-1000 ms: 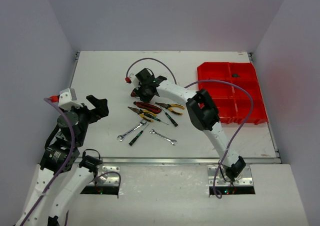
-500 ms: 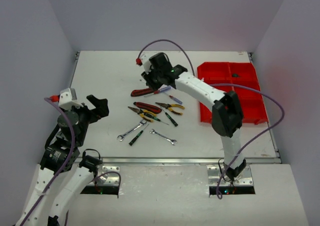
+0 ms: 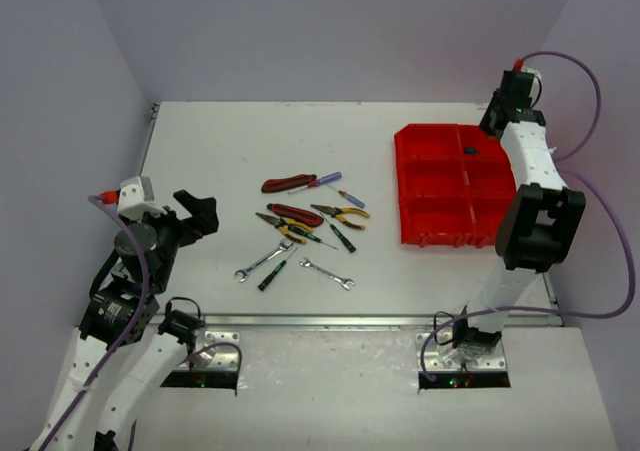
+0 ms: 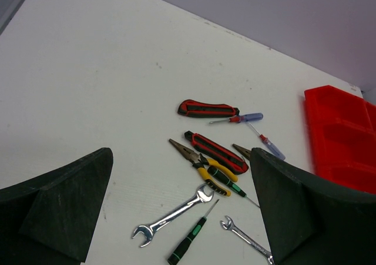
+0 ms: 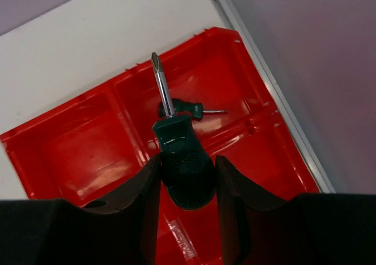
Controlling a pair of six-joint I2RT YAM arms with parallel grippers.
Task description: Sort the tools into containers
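Right pincer [image 5: 188, 174], clamping green screwdriver [image 5: 163, 89], swung from tools [image 3: 305, 221] to red tray [image 5: 76, 153]; left pincer [image 4: 181, 177] spread wide, empty

Bright, even, diffuse overhead light. Counter [image 3: 200, 151] near-white, not clipped. Wrench [image 3: 264, 260] shadow short and soft. Top view sharp. Left wrist view: left hand [image 4: 181, 171] dark and defocused along frame bottom. Right wrist view: right hand [image 5: 188, 180] blurred, screwdriver [image 5: 171, 127] shaft glints, small glare patch on tray [image 5: 76, 153] floor.
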